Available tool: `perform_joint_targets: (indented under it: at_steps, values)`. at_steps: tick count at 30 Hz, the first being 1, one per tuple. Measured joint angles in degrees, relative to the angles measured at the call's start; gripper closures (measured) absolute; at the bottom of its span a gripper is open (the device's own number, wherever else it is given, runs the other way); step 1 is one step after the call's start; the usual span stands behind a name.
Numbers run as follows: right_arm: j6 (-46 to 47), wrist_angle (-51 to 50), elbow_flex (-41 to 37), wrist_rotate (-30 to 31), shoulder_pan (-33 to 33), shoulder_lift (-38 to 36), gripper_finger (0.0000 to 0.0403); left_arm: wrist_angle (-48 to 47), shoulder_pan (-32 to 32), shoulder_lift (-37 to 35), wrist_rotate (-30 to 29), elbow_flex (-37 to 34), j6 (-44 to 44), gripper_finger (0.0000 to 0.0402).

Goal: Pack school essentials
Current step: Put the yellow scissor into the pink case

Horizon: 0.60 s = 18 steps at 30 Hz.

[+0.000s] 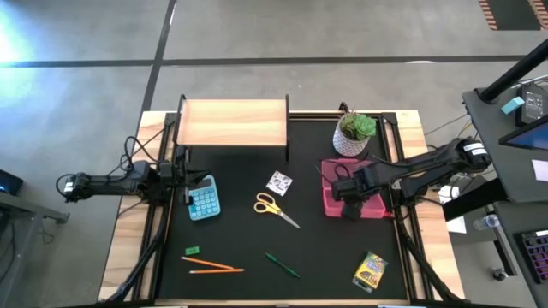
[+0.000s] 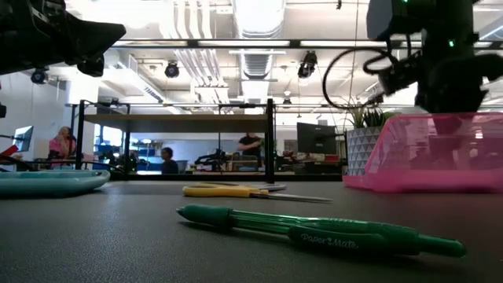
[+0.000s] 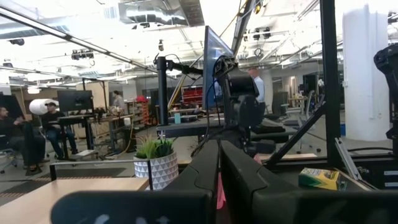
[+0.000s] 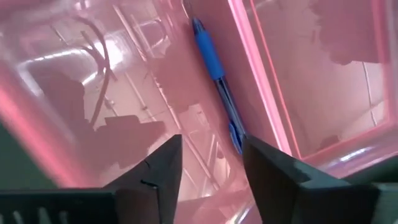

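My right gripper (image 1: 349, 204) (image 4: 211, 168) hangs open, pointing down into the pink translucent box (image 1: 370, 204) (image 2: 440, 153). A blue pen (image 4: 214, 68) lies flat on the box floor, just beyond the fingertips. On the black mat lie the yellow-handled scissors (image 1: 274, 207) (image 2: 236, 190), a white patterned card (image 1: 279, 182), a green eraser (image 1: 191, 251), orange pencils (image 1: 212, 267), a green pen (image 1: 281, 265) (image 2: 314, 228) and the crayon box (image 1: 371, 270) (image 3: 318, 178). My left gripper (image 1: 182, 175) (image 3: 219, 177) waits shut at the table's left edge.
A potted plant (image 1: 355, 133) (image 3: 155, 163) stands just behind the pink box. A wooden shelf (image 1: 233, 122) stands at the left part of the far edge. A teal calculator (image 1: 203, 198) (image 2: 47, 182) lies by the left gripper. People sit and stand in the room beyond the table.
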Motion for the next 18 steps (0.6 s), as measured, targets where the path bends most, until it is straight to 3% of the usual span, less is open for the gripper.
perform_joint_targets:
  at_steps: [7,18]
  values:
    - [6.04,1.86,9.90,3.47,0.00,0.10,0.0240,0.00,0.01,0.00,0.00,0.00,0.00,0.0402]
    - [4.10,29.86,12.73,6.15,0.62,5.71,0.0251,0.01,-0.01,0.00,0.00,0.00,0.00,0.0402]
